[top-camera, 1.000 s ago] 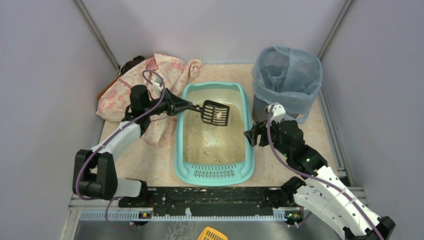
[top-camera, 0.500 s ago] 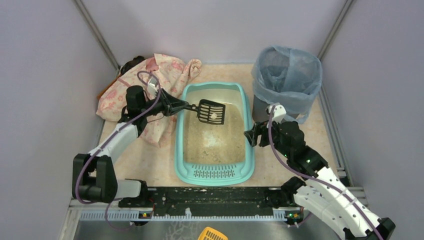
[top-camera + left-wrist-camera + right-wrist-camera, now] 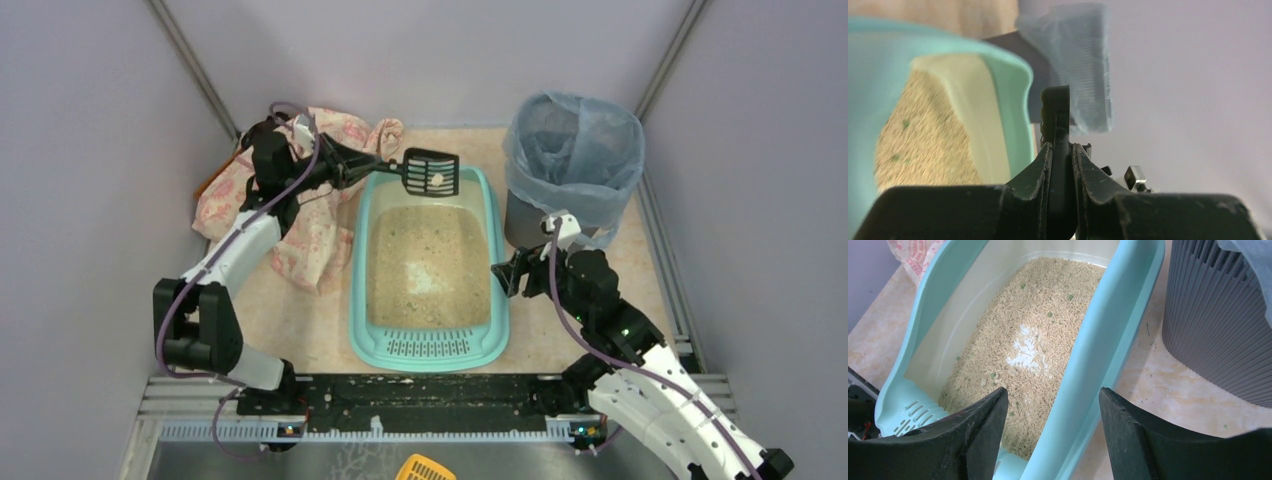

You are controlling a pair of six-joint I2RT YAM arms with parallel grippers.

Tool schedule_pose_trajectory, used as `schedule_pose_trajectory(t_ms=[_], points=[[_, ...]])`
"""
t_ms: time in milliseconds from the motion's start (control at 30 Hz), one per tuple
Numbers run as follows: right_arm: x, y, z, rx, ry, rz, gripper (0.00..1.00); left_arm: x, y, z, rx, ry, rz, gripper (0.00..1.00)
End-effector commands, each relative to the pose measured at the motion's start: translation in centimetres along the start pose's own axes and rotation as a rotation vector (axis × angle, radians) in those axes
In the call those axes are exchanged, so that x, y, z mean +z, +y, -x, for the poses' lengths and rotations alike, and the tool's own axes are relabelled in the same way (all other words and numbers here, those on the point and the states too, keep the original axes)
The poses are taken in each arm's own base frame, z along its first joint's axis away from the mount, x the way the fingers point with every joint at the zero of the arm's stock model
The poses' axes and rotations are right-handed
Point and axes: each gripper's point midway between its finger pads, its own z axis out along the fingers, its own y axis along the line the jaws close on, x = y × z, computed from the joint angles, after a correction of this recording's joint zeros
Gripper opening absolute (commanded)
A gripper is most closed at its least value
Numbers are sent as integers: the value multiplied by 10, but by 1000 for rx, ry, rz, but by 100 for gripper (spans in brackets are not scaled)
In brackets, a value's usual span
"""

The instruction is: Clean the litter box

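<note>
- Currently your left gripper (image 3: pixel 358 165) is clamping hard on the handle of the black scoop (image 3: pixel 430 172). The wrist view is showing the handle pinched edge-on between both fingers (image 3: pixel 1040 170).
- You're holding the scoop raised over the far rim of the litter box (image 3: pixel 498 310), roughly level, likely so the white clump (image 3: pixel 437 181) on the slots isn't rolling off.
- Litter box is sitting mid-scene on the table (image 3: pixel 295 330), grille end near. It's lying between the pink cloth (image 3: pixel 320 235) on the left and the grey bin (image 3: pixel 573 140) with the blue bag at far right.
- Your right gripper (image 3: pixel 503 272) is hanging wide open, gripping nothing, jaws above the box's right wall. I can't tell whether they're touching it. My read: you're parking it there to brace the box against sliding.
- Litter is lying thin around a pale patch (image 3: pixel 428 278) mid-box, so that spot is worth checking for more clumps.
- Next, I'm guessing, you're swinging the scoop right to the bin. Watch the tilt and the clearance, since the bin rim is standing taller than the box.
</note>
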Motion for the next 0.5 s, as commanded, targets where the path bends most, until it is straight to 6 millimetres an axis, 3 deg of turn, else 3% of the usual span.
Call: schedule_pose_trajectory(t_ms=[0, 233, 467], points=[[-6, 7, 18, 24, -63, 24, 68, 26, -69, 21, 102, -47, -137, 0], [-11, 8, 22, 26, -77, 28, 67, 96, -127, 32, 168, -12, -222, 0], [-18, 7, 23, 28, -79, 22, 67, 150, -158, 23, 265, -11, -302, 0]])
